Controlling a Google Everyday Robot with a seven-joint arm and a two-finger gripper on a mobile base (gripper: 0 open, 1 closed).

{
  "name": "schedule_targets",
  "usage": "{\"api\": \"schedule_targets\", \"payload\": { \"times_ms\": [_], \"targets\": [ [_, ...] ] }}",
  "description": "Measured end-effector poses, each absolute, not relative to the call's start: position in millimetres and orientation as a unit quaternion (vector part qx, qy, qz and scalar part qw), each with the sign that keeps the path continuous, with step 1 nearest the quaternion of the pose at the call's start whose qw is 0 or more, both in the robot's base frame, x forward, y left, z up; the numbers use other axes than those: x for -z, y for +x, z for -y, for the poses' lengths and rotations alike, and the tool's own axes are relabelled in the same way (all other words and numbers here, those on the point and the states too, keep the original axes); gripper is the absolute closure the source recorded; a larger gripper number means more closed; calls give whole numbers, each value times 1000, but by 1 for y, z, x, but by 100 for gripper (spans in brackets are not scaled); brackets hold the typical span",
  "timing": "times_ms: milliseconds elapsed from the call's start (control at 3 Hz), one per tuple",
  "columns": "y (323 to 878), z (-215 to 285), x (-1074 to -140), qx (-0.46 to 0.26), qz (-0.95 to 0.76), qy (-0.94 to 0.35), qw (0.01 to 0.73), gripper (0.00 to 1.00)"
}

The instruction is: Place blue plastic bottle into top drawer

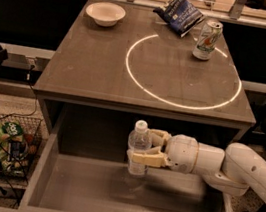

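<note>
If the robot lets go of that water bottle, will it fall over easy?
Probably quite easily: the blue plastic bottle is tall and narrow, gripped upright by the end effector within the top drawer. It looks see-through, perhaps nearly empty, so likely light. Lying down, its round body would probably roll.

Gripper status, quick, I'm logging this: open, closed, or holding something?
Gripper: closed on the blue plastic bottle, held upright within the open top drawer.

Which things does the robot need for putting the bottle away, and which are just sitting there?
For the job: top drawer, open; blue plastic bottle, upright over it; tool, shut on the bottle.

Just lying about: white bowl, snack bag and soda can on the table; wire basket on the floor.
</note>
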State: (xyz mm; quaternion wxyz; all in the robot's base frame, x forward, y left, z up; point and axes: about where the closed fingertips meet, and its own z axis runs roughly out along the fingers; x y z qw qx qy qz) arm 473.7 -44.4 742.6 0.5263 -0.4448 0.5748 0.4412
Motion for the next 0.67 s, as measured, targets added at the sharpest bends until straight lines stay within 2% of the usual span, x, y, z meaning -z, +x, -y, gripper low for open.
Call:
{"api": "schedule_targets", "payload": {
  "times_ms": [667],
  "targets": [
    [474,29,-728,-452,-580,-448,508,100]
  ]
}}
